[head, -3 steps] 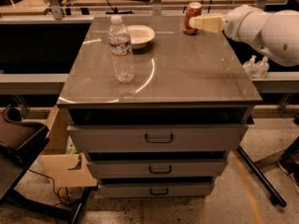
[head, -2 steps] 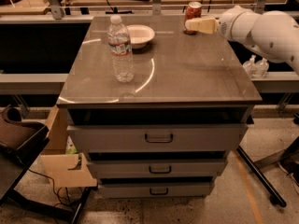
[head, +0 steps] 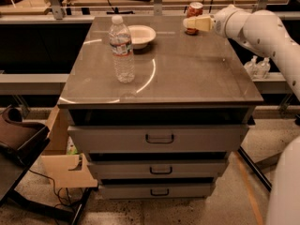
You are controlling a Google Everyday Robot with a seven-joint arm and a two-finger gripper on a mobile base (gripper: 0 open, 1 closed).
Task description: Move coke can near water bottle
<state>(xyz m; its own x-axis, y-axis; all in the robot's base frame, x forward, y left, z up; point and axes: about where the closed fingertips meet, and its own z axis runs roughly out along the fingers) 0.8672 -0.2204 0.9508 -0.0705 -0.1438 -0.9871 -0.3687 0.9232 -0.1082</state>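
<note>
A wide grey drawer cabinet (head: 159,139) fills the middle of the scene, with three drawers closed at its near face and a smooth brown-grey top (head: 197,74). The robot's white arm (head: 267,29) reaches in from the right, over the far right corner of the top. The water bottle (head: 122,50) stands upright on the left half of the top, nearer the near edge than the far edge. A white bowl (head: 141,34) sits just beyond it, a little to its right, near but not touching it. The gripper (head: 193,23) hangs at the far right of the top, pointing left, right in front of the coke can (head: 195,9). It is open, not clenched on the can. The can stands upright at the far edge, well apart from the bottle.
</note>
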